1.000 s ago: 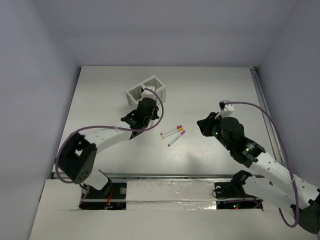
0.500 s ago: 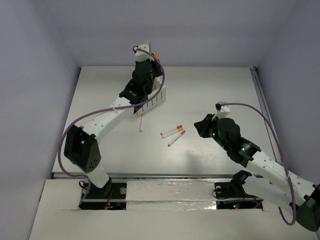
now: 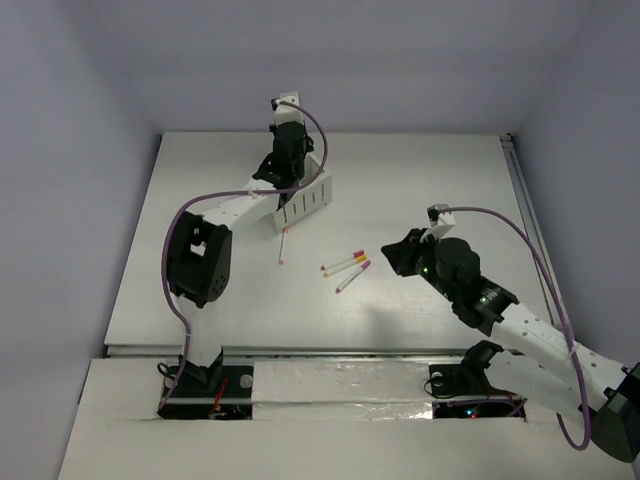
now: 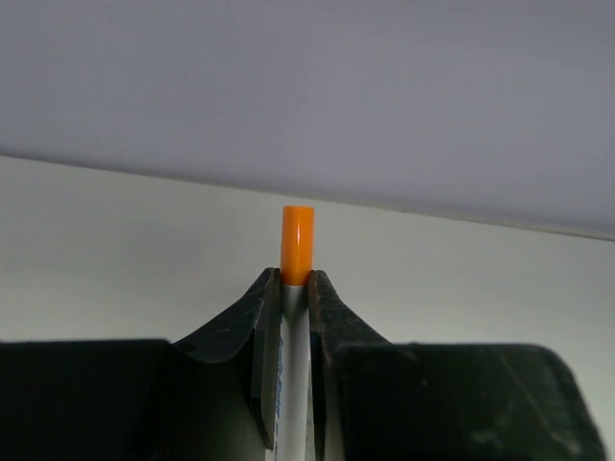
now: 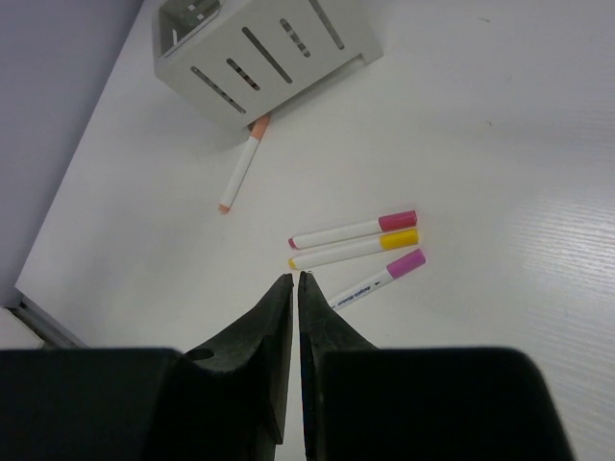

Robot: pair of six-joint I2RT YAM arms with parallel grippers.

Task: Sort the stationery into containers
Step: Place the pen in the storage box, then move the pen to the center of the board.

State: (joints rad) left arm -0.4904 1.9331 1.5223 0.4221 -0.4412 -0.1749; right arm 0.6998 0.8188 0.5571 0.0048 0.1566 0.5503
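My left gripper (image 3: 290, 140) is raised over the white slotted organiser (image 3: 308, 198) at the far side of the table. In the left wrist view it (image 4: 295, 285) is shut on a white pen with an orange cap (image 4: 297, 245), which stands upright between the jaws. One pen (image 3: 284, 245) lies on the table with one end against the organiser's base (image 5: 269, 58). Three pens (image 3: 346, 268) lie together mid-table: magenta cap (image 5: 354, 230), yellow cap (image 5: 354, 248), purple cap (image 5: 376, 279). My right gripper (image 3: 393, 255) (image 5: 293, 280) is shut and empty, just short of them.
The left arm hides most of the organiser's top in the top view. Grey walls close in the table at the back and on both sides. A rail (image 3: 525, 200) runs along the table's right edge.
My left arm has lifted from the table beside the organiser to above it, holding the orange-capped pen. A pen that the arm hid now shows by the organiser. My right gripper has edged left.
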